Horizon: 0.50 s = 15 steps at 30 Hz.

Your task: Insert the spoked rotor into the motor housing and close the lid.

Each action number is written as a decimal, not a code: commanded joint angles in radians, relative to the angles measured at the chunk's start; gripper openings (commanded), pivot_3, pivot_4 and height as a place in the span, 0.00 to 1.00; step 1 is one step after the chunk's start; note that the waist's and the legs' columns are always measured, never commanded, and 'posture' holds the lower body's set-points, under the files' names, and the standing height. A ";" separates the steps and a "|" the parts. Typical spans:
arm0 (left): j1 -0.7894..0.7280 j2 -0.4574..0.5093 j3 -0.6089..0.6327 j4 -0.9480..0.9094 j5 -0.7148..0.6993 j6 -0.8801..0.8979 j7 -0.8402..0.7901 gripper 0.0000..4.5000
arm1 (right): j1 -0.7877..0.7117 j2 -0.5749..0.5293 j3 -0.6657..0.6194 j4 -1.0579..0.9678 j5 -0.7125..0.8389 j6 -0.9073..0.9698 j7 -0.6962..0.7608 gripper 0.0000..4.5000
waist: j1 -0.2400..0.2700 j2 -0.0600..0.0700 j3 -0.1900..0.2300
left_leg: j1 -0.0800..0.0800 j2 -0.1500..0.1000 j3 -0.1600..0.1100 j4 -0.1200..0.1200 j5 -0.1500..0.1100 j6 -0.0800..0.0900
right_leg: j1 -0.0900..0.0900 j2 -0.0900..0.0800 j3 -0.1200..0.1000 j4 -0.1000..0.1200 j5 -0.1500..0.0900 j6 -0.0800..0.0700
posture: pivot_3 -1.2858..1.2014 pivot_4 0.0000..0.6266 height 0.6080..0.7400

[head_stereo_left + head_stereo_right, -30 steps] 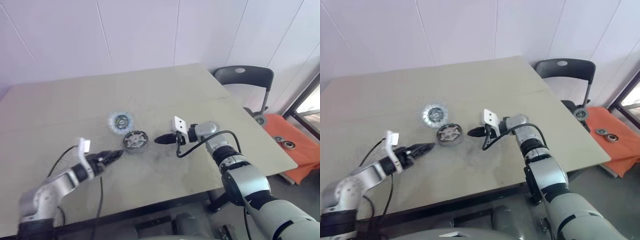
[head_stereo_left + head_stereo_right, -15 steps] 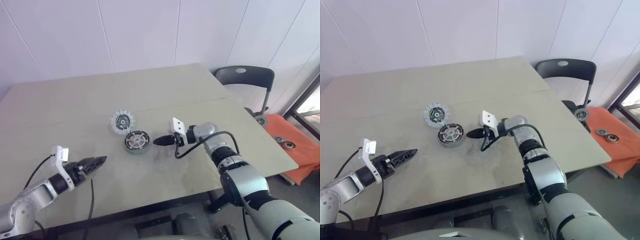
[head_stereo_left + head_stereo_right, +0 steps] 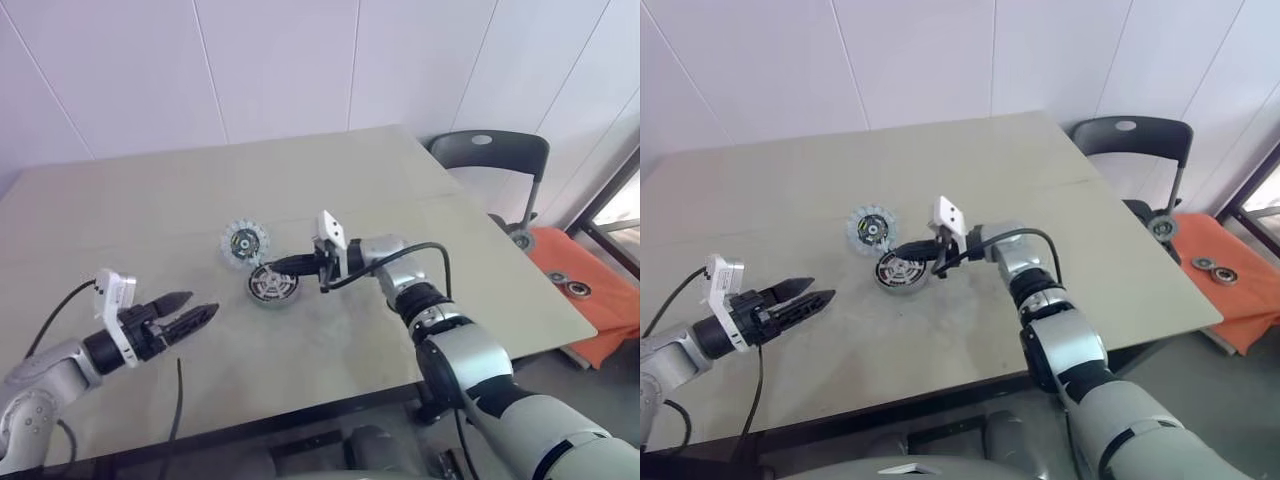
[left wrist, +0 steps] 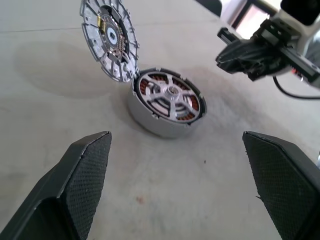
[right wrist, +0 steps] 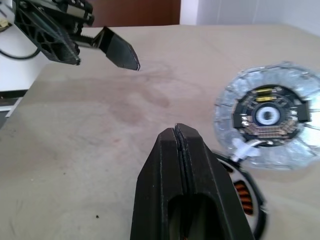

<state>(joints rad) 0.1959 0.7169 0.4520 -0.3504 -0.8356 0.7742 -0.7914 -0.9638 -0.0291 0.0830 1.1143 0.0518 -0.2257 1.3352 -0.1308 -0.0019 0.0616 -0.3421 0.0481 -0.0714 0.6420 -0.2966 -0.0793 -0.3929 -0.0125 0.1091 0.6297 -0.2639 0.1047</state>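
Observation:
The silver motor housing [image 3: 272, 284] stands mid-table, copper windings showing around the spoked rotor [image 4: 170, 93] that sits inside it. The round lid [image 3: 245, 242] stands tilted up from the housing's far rim, its inner side with a dark hub facing out [image 4: 111, 36]. My right gripper [image 3: 268, 268] is shut and empty, pointing left, its tip just over the housing's rim below the lid [image 5: 270, 116]. My left gripper [image 3: 203, 304] is open and empty, left of the housing and aimed at it from a short way off.
The table's front edge [image 3: 300, 405] runs close below both arms. A black chair [image 3: 490, 155] stands off the table's right corner, and an orange pad [image 3: 590, 300] with metal rings lies beyond. A black cable [image 3: 420, 250] loops from the right wrist.
My right gripper has moved left, from beside the housing to over its rim. My left gripper has drawn back from the housing, risen and rolled.

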 commanded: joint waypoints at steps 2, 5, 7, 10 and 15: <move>0.012 0.067 0.026 -0.068 0.044 -0.069 -0.058 1.00 | -0.034 0.031 0.010 0.005 -0.011 -0.027 -0.045 0.00 | 0.000 0.001 0.001 | 0.000 0.000 0.000 0.000 0.000 0.000 | 0.000 0.000 0.000 0.000 0.000 0.000 | 0.52 0.00 1.00; 0.022 0.088 0.027 -0.080 0.061 -0.093 -0.077 1.00 | -0.051 0.056 0.014 0.033 -0.026 -0.046 -0.091 0.00 | -0.001 0.001 0.001 | 0.000 0.000 0.000 0.000 0.000 0.000 | 0.000 0.000 0.000 0.000 0.000 0.000 | 0.52 0.00 1.00; 0.029 0.093 0.024 -0.083 0.074 -0.110 -0.088 1.00 | -0.062 0.067 0.014 0.057 -0.040 -0.056 -0.123 0.00 | -0.002 0.002 0.001 | 0.000 0.000 0.000 0.000 0.000 0.000 | -0.001 0.000 0.000 0.000 0.000 0.000 | 0.52 0.00 1.00; 0.061 0.096 0.002 -0.093 0.118 -0.162 -0.124 1.00 | -0.072 0.081 0.016 0.087 -0.056 -0.067 -0.158 0.00 | -0.003 0.002 0.001 | 0.000 0.000 0.000 -0.001 0.000 0.000 | -0.001 0.000 0.000 0.000 0.000 0.000 | 0.52 0.00 1.00; 0.128 0.100 -0.052 -0.053 0.208 -0.262 -0.202 1.00 | -0.081 0.093 0.028 0.112 -0.087 -0.103 -0.198 0.00 | -0.002 0.002 0.001 | 0.000 0.000 0.000 -0.005 0.000 0.000 | -0.003 0.000 0.000 0.000 -0.001 -0.001 | 0.52 0.00 1.00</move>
<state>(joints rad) 0.3183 0.8027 0.4053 -0.4043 -0.6542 0.5565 -0.9638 -1.0069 0.0572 0.1141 1.2295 -0.0353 -0.3058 1.1509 -0.1331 -0.0002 0.0628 -0.3419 0.0482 -0.0711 0.6362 -0.2966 -0.0793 -0.3961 -0.0124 0.1092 0.6296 -0.2644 0.1036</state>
